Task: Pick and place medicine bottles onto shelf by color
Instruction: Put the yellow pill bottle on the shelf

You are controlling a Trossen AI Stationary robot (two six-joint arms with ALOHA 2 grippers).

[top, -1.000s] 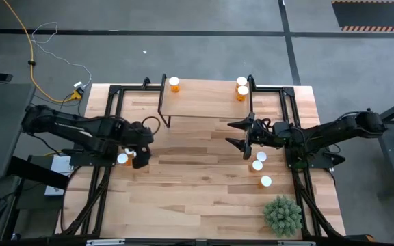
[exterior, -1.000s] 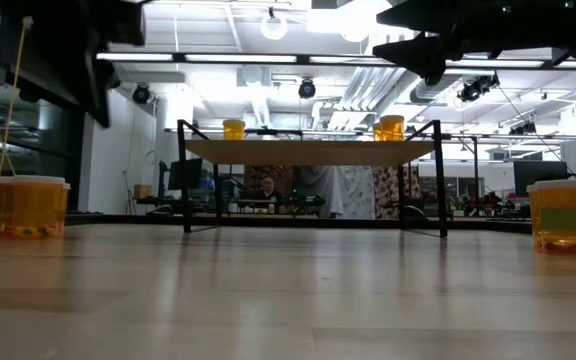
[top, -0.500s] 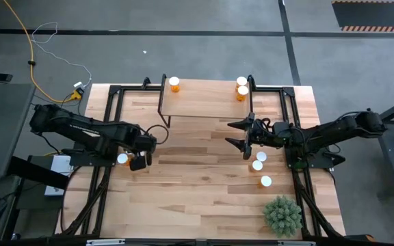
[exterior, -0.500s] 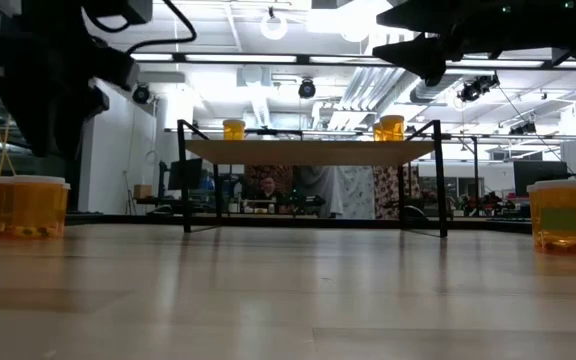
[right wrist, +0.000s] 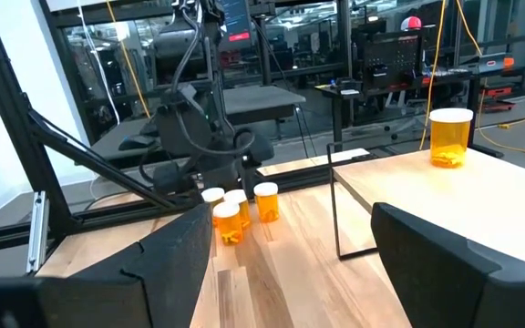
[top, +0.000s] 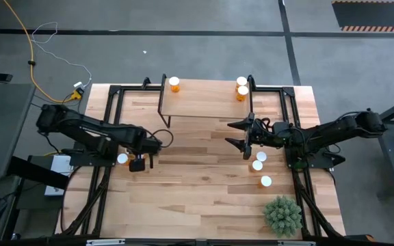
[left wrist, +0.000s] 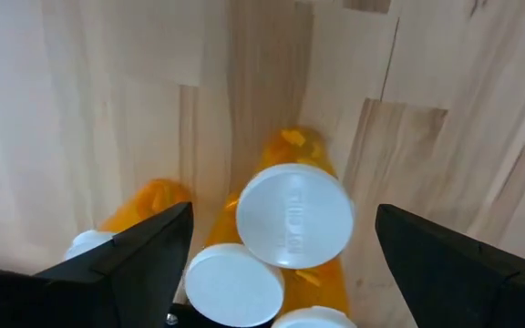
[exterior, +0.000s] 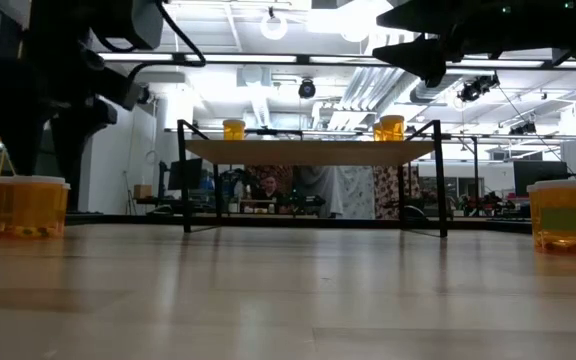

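The left end effector (top: pixel 138 164), fingers spread, hangs over the bottle cluster (left wrist: pixel 290 228) at the bench's (top: pixel 204 198) nine o'clock. The right end effector (top: pixel 246 140) hovers spread beside the shelf (top: pixel 204 102), which carries three bottles.

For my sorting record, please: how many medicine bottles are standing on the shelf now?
3. One bottle stands at the left end of the shelf; a second bottle and a third bottle stand close together at its right end. From above, none looks hidden.

No readable text, embossed marks on bottle cap (left wrist: pixel 294 215) illegible
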